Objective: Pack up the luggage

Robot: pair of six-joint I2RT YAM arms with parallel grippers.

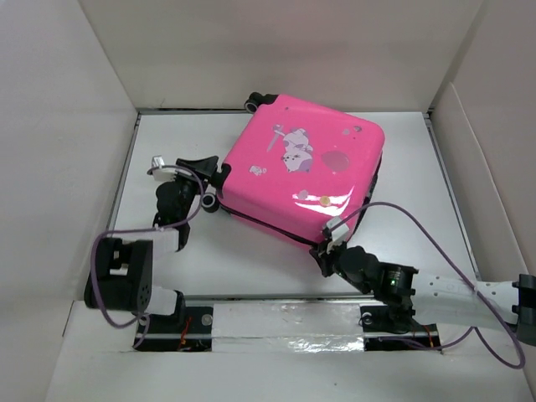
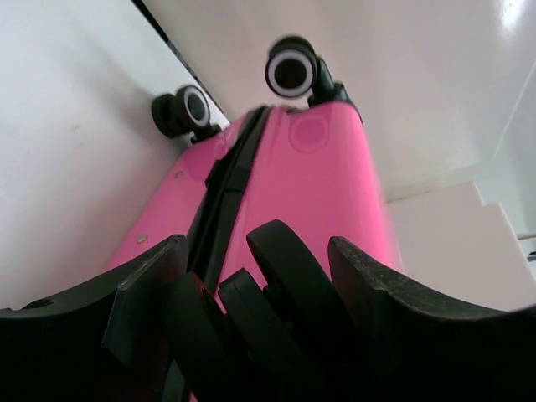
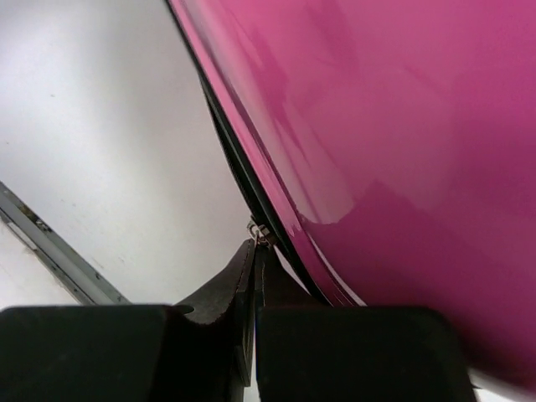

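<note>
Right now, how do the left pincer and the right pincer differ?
The left pincer stands wide, astride a black caster wheel at one corner of the luggage; the right pincer is shut on a small metal zipper pull at another corner. Both are black, at the closed luggage.

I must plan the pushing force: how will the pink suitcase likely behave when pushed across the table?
The pink suitcase probably slides as one stiff body: its shell looks hard and glossy, likely slippery to grip. It lies flat with its wheels pointing sideways, so rolling or tipping seems unlikely.
</note>
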